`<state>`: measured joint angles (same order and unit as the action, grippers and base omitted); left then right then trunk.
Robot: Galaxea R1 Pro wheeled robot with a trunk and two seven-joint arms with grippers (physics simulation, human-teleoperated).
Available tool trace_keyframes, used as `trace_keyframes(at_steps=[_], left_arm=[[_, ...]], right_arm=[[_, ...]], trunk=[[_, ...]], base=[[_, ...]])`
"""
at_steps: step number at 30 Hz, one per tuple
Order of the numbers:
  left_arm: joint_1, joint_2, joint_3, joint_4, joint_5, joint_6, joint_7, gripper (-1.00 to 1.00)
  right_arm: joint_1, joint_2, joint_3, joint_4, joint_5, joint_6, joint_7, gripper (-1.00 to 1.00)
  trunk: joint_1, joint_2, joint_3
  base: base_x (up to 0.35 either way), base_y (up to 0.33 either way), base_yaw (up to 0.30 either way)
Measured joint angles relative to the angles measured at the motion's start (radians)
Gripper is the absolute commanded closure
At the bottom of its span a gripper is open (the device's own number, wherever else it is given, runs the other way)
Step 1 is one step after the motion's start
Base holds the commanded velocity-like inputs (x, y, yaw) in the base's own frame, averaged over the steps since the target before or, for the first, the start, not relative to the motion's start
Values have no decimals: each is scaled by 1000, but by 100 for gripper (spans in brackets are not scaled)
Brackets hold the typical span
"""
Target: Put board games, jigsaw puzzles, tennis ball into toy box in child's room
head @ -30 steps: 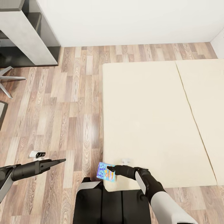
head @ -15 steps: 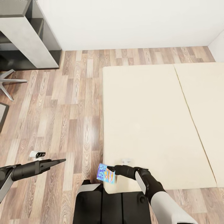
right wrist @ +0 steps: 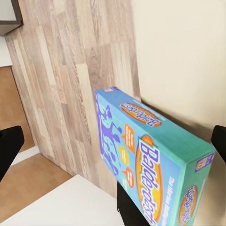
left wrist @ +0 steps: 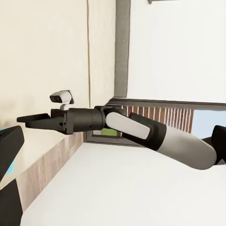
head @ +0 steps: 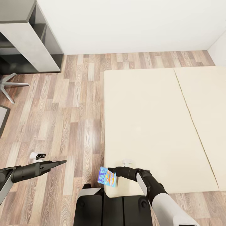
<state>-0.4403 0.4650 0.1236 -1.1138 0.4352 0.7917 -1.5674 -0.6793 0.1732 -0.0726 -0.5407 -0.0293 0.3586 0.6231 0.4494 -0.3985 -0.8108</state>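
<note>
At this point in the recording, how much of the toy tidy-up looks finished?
Done: the bed shows only one game lying on it. In hand: the right gripper is open and empty beside the blue board game at the bed's near corner, over the floor edge. The left gripper carries nothing. Left: taking it to the table; the toy box's contents cannot be judged here.

Right wrist cam: blue board game (right wrist: 150, 165) with orange lettering sits between the right gripper's (right wrist: 117, 150) dark fingertips (right wrist: 10, 150), tilted, one corner towards the camera. Behind it the cream bed (right wrist: 183, 52) on one side, wood-plank floor (right wrist: 66, 66) on the other. Dark robot part (right wrist: 134, 212) just under the box.
</note>
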Motion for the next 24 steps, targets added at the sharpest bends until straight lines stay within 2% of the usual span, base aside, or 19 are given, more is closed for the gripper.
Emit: trace_keyframes(at_steps=[11,20,24], left_arm=[[0,1,1,0,0,0,0,-100],[1,1,1,0,0,0,0,-100],[2,1,1,1,0,0,0,-100]], right_arm=[[4,0,0,-9,-2,0,13,-100],[15,0,-1,-158,-10,12,17,-100],[19,0,0,-218,-11,21,45,-100]], trunk=[[0,0,18],[0,0,33],[0,0,40]], base=[[0,0,0],[0,0,0],[0,0,0]])
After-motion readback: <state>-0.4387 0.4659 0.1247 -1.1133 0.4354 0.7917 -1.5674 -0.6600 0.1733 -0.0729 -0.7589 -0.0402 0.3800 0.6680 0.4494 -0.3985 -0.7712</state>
